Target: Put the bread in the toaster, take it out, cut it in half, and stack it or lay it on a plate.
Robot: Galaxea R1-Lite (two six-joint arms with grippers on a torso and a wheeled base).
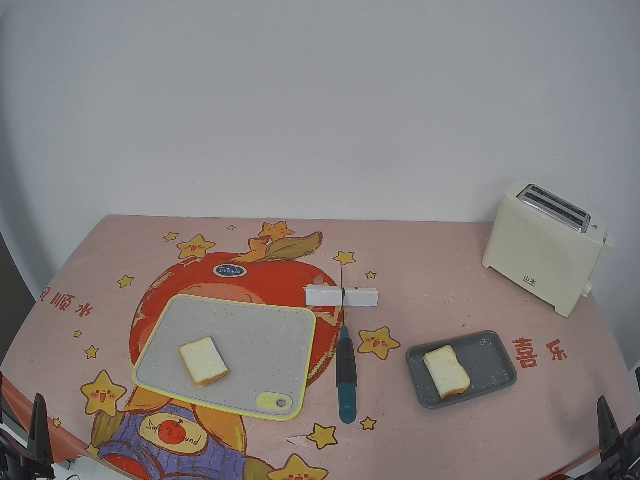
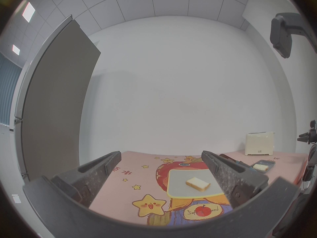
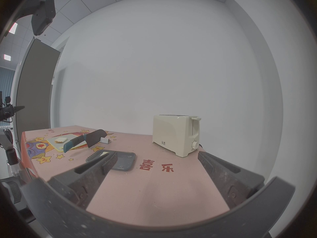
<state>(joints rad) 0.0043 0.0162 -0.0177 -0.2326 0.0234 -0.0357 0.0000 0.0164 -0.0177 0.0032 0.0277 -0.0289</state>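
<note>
Left fingers (image 2: pixel 95 173), right fingers (image 3: pixel 92 173) wide apart, empty. Bread half (image 1: pixel 446 371) on plate (image 1: pixel 492 363); other half (image 1: pixel 203 361) on cutting board (image 1: pixel 267 341), probably last to plate.

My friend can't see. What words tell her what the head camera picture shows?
A piece of bread lies on a grey cutting board on a pink table, and another piece lies in a dark tray to its right. Between them lies a teal-handled knife, blade resting on a white holder; a cream toaster stands far right.
</note>
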